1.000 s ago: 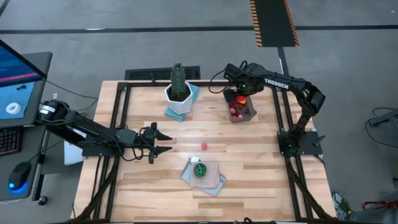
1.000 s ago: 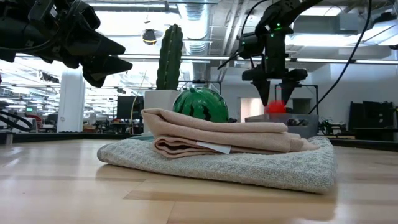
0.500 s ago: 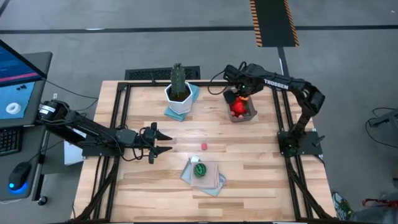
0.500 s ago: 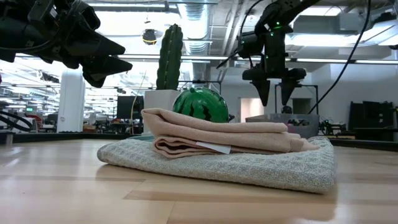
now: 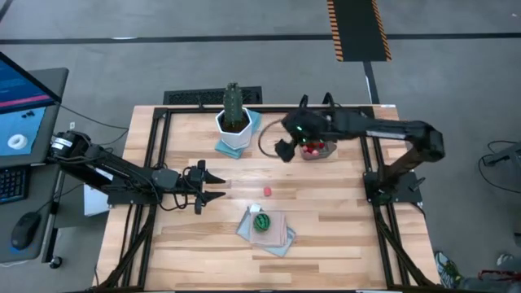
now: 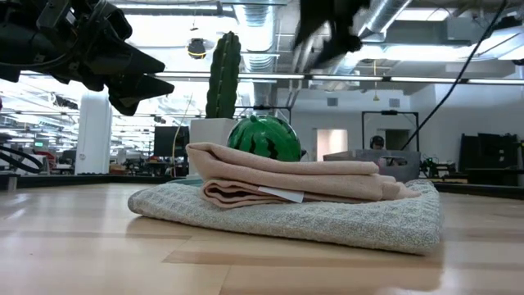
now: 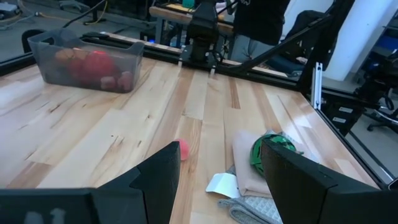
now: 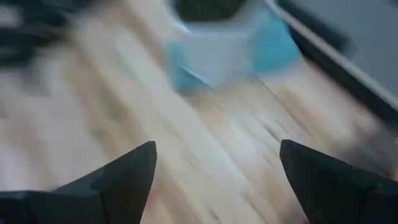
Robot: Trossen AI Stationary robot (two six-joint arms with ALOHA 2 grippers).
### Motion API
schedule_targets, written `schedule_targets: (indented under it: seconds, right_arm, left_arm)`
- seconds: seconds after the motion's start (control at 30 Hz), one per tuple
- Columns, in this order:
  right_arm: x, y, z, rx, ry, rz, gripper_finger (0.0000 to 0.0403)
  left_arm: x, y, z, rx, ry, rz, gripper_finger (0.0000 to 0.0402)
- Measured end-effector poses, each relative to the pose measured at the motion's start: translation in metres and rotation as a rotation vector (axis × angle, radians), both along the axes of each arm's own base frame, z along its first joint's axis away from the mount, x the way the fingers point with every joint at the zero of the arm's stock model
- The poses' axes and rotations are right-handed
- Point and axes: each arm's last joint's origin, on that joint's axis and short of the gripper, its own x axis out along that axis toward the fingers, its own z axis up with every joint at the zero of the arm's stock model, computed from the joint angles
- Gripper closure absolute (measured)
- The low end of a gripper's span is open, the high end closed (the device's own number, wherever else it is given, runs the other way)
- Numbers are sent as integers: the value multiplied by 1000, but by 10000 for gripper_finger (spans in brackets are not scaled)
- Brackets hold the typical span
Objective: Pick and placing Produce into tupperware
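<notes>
The tupperware (image 5: 319, 147) is a translucent grey tub near the table's far right, with several red pieces inside; the left wrist view shows the tupperware (image 7: 87, 62) too. A small red piece (image 5: 267, 191) lies on the bare wood mid-table, also seen as the red piece (image 7: 183, 148). A green-striped round piece (image 5: 260, 221) rests on a folded cloth (image 5: 277, 232). My right gripper (image 5: 285, 149) is open and empty, in the air just left of the tub. My left gripper (image 5: 216, 185) hangs open left of the red piece.
A tall cactus in a white pot (image 5: 234, 122) stands on a blue mat at the far edge, left of the tub. The folded cloth (image 6: 286, 201) fills the low view's front, with the striped piece (image 6: 264, 139) on top. Black frame rails line the table's edges.
My right gripper held a red piece over the tub, let it go into the tub, then swung quickly toward the table's left and a little nearer, clear of the tub. The left arm kept still.
</notes>
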Motion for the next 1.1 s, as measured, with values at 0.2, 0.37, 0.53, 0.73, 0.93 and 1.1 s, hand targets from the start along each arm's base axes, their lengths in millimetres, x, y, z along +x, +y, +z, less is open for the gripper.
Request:
schedule_targets:
  seconds: [0.2,0.37,0.53,0.73,0.93,1.1]
  right_arm:
    - [-5,60,46,-151,-303,265,37]
    - [-6,97,48,-177,-332,402,38]
    - [1,125,29,-230,-353,445,37]
    - [-8,124,-14,-182,-381,409,38]
    - [-15,136,-51,-63,-366,392,37]
    - [-10,149,-69,8,-369,333,38]
  left_arm:
    - [0,0,0,0,0,2,189]
    - [0,0,1,-2,-8,5,189]
    - [0,0,3,-6,-26,4,189]
    - [0,0,3,-7,-28,4,189]
    - [0,0,3,-7,-33,4,189]
    - [0,0,3,-6,-28,5,189]
